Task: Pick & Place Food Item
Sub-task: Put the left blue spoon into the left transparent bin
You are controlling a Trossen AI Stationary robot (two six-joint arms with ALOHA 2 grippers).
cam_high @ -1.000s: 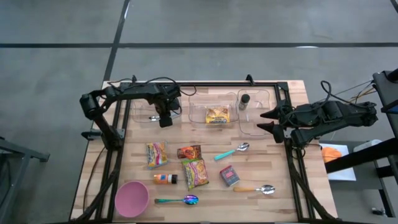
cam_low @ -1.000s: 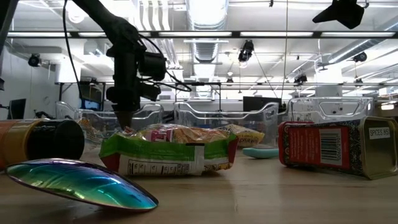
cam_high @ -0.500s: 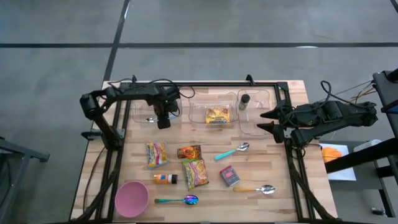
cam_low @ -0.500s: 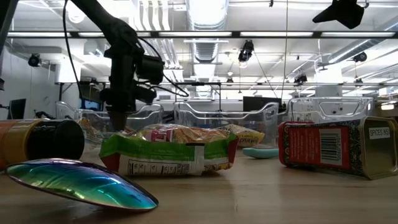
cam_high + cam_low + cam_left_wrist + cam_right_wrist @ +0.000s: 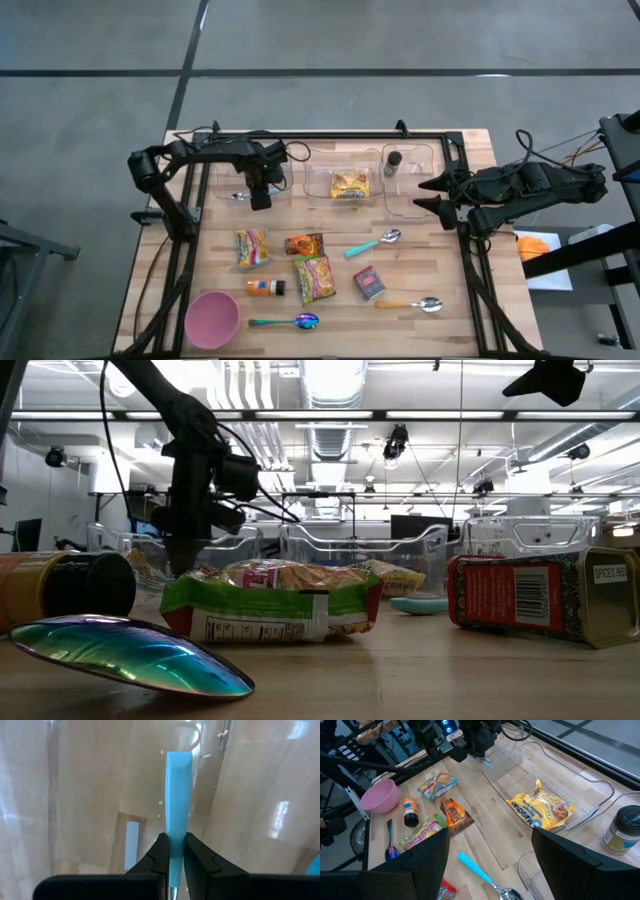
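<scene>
Left wrist view: left pincer (image 5: 172, 865) is pinching a light-blue plastic spoon handle (image 5: 177, 810) about level over the clear plastic bin (image 5: 232, 178) at the wooden bench's (image 5: 440, 260) far-left side.
Right pincer (image 5: 428, 195): is hanging spread beside the bench's right edge, holding nothing.

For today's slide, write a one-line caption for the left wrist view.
Left gripper shut on a light-blue spoon handle, holding it over the clear bin on the wooden table.

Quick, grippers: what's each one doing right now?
Left gripper: shut on the light-blue-handled spoon, over the clear plastic bin.
Right gripper: open, empty.
</scene>
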